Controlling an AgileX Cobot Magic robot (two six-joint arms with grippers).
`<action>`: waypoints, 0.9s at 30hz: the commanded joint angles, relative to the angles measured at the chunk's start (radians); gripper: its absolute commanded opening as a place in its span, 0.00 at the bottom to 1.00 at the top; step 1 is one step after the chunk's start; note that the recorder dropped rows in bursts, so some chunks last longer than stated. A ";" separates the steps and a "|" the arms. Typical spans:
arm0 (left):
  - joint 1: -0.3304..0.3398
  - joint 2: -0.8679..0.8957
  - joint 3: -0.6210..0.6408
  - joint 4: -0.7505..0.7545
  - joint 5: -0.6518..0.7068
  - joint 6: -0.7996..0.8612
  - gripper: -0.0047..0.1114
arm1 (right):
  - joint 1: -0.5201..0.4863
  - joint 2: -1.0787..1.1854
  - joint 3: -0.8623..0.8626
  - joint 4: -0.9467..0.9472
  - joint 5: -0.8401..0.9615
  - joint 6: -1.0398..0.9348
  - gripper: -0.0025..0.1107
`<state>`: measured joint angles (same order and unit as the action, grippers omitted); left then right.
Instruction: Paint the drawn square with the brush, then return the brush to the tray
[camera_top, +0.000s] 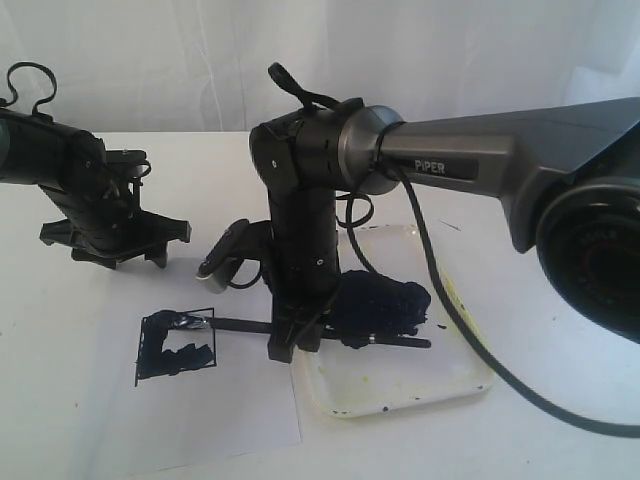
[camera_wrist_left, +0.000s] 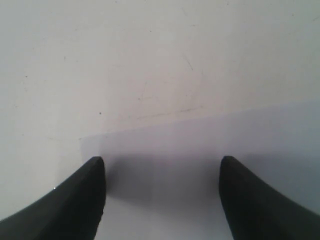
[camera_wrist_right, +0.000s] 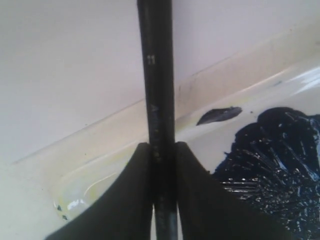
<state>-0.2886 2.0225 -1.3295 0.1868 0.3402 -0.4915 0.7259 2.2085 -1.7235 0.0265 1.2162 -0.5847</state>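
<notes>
The drawn square (camera_top: 175, 345) sits on the white paper, partly daubed blue-black with blank patches inside. The brush (camera_top: 245, 324) lies nearly level, its tip in the square's upper left part and its handle end over the tray (camera_top: 400, 385). My right gripper (camera_top: 297, 338) is shut on the handle at the tray's left edge. In the right wrist view the dark handle (camera_wrist_right: 156, 75) runs between the closed fingers (camera_wrist_right: 125, 200) of my right gripper (camera_wrist_right: 163, 150), with the tray wall (camera_wrist_right: 115, 130) below. My left gripper (camera_top: 118, 252) stands open above the paper's far left, holding nothing.
The big blue-black paint blob (camera_top: 385, 305) fills the tray's far part, also seen as the blob (camera_wrist_right: 272, 165) with a small smear (camera_wrist_right: 219, 115). The paper (camera_top: 220, 410) lies left of the tray. Under my left gripper (camera_wrist_left: 162, 160) the paper's edge (camera_wrist_left: 200, 145) meets the white table (camera_wrist_left: 150, 60).
</notes>
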 joint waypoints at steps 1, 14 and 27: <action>-0.002 0.013 0.009 0.005 0.053 -0.002 0.63 | -0.011 -0.003 0.003 -0.068 0.005 0.050 0.02; -0.002 0.013 0.009 0.005 0.053 -0.002 0.63 | -0.011 -0.003 0.003 -0.072 0.005 0.044 0.02; -0.002 0.013 0.009 0.005 0.053 -0.002 0.63 | -0.011 -0.003 0.003 -0.088 0.005 0.040 0.02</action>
<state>-0.2886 2.0225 -1.3295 0.1868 0.3402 -0.4915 0.7259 2.2085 -1.7235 -0.0498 1.2162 -0.5418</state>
